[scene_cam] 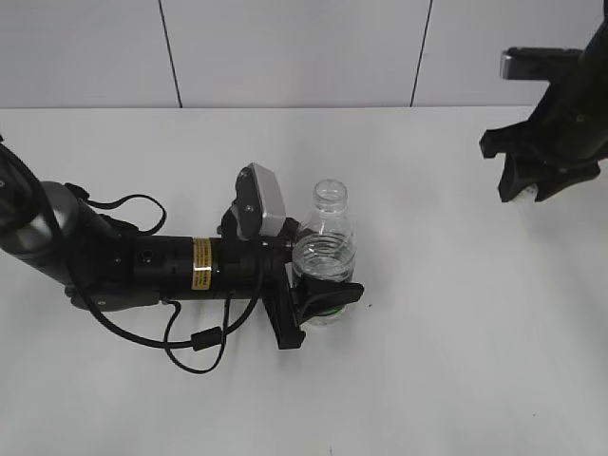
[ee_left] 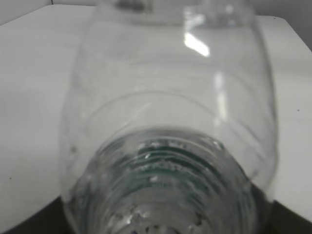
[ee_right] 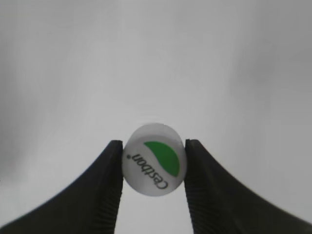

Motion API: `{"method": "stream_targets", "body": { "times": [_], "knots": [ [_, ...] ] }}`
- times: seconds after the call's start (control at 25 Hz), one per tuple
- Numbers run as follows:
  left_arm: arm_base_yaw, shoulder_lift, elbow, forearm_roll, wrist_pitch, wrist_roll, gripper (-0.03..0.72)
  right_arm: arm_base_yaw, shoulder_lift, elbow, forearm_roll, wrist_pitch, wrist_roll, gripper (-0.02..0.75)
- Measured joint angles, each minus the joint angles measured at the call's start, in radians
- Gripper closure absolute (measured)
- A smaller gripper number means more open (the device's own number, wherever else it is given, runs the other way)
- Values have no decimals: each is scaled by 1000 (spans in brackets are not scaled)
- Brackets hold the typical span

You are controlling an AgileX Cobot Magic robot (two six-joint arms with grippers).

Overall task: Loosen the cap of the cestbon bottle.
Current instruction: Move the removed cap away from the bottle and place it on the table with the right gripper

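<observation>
The clear cestbon bottle stands upright near the table's middle, its neck open with no cap on it. My left gripper is shut on the bottle's lower body. In the left wrist view the bottle fills the frame, its green label faint through the plastic. The white cap with the green logo and "cestbon" lettering is pinched between the two black fingers of my right gripper. In the exterior view my right gripper hangs above the table at the far right, the cap a white spot between its jaws.
The white table stretches around the bottle. A white panelled wall stands behind it. The left arm's black cable loops on the table in front of the arm.
</observation>
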Motion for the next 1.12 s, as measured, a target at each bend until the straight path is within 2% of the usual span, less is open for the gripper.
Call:
{"method": "stream_targets", "body": {
  "times": [0.44,1.12],
  "knots": [
    [0,0,0,0,0,0,282,0,176,33,-2,-97,31,442],
    [0,0,0,0,0,0,282,0,218,33,12,-171,37,442]
  ]
}}
